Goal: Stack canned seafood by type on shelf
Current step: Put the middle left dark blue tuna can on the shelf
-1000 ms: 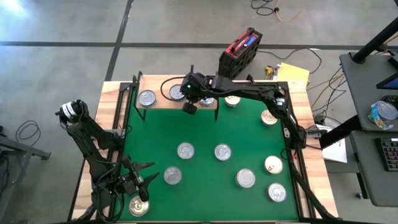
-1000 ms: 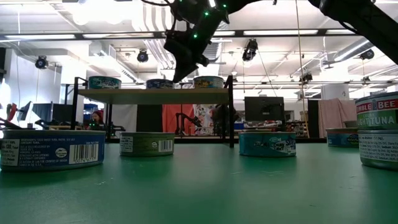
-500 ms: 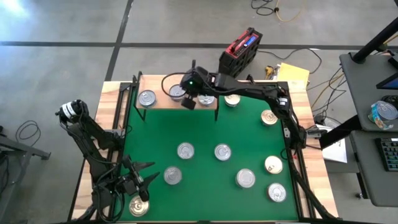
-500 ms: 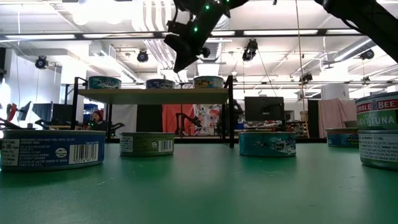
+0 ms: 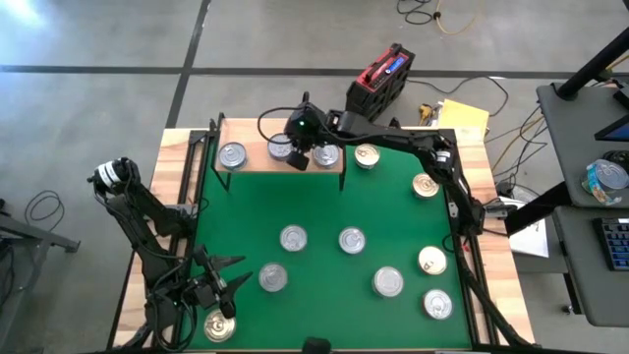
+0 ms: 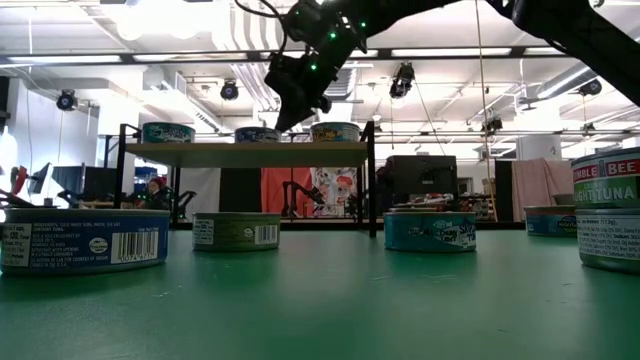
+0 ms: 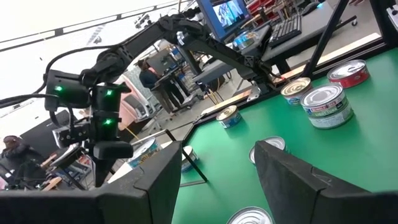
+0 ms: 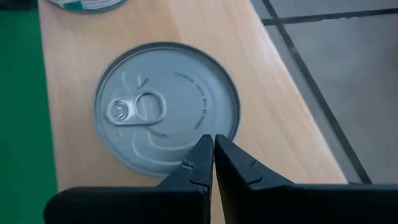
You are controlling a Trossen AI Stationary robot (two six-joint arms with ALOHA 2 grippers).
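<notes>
The shelf [image 5: 257, 162], a light-wood board on black legs, stands at the far edge of the green mat [image 5: 324, 206]. Three silver-topped tins rest flat on it: left [image 5: 233, 154], middle [image 5: 280, 147] and right [image 5: 325, 154]. My right gripper [image 5: 295, 161] is shut, its tips [image 8: 213, 147] at the far, right-hand rim of the middle tin [image 8: 166, 111]. Several more tins lie flat on the mat, silver ones [image 5: 293, 237] and gold ones [image 5: 426, 185]. My left gripper [image 5: 222, 286] waits open at the near left, level, beside a tin [image 5: 218, 324]. My right gripper slants down from the near right, its shut fingertips [image 8: 202, 155] over the rim [image 8: 219, 140] of the middle tin on the shelf. I cannot tell whether they touch it. The tin lies flat on the board, pull-tab up.
A gold tin [image 5: 367, 154] sits on the mat just right of the shelf. The shelf's thin black legs [image 6: 371, 190] stand on the mat. A red and black case [image 5: 378, 84] and yellow paper [image 5: 462, 118] lie behind the table.
My right gripper, shut throughout, has gone toward the table's far edge, a little farther over the shelf to the middle tin's rim, tipping slightly. The tins have stayed where they were.
</notes>
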